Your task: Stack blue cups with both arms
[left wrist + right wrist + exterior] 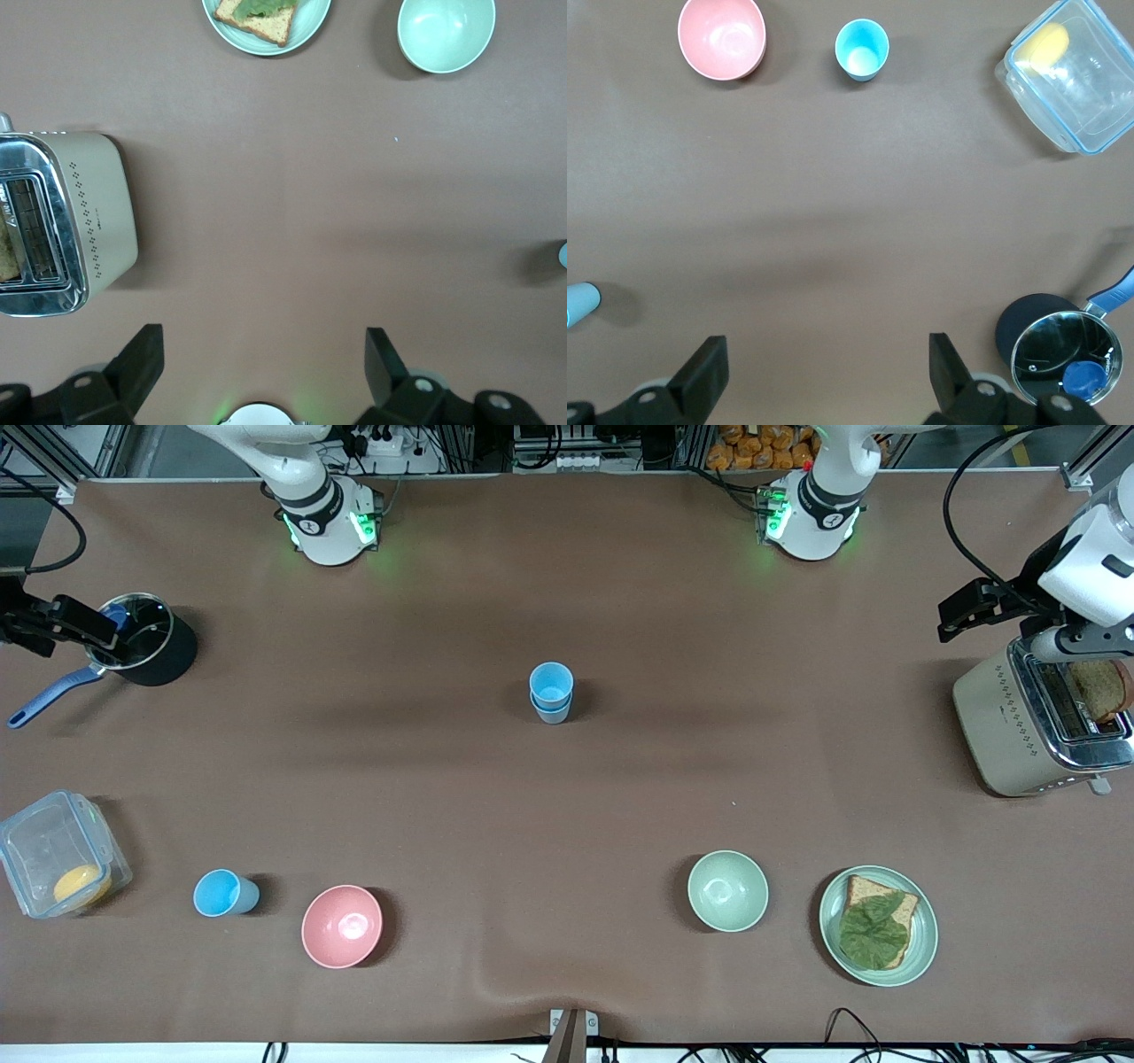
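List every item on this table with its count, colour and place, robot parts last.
stacked plastic cups: two, blue, table centre.
single plastic cup: one, sky blue, beside the pink bowl.
pink bowl: one, near the front camera.
pale green bowl: one, beside the plate.
green plate: one, holding bread and a leaf.
toaster: one, beige, left arm's end.
black saucepan: one, glass-lidded, right arm's end.
clear plastic container: one, something orange-yellow inside.
left pincer: open, by the toaster.
right pincer: open, by the saucepan.

A robotics lab: aluminium framing, power strips and cables around a brown-covered table.
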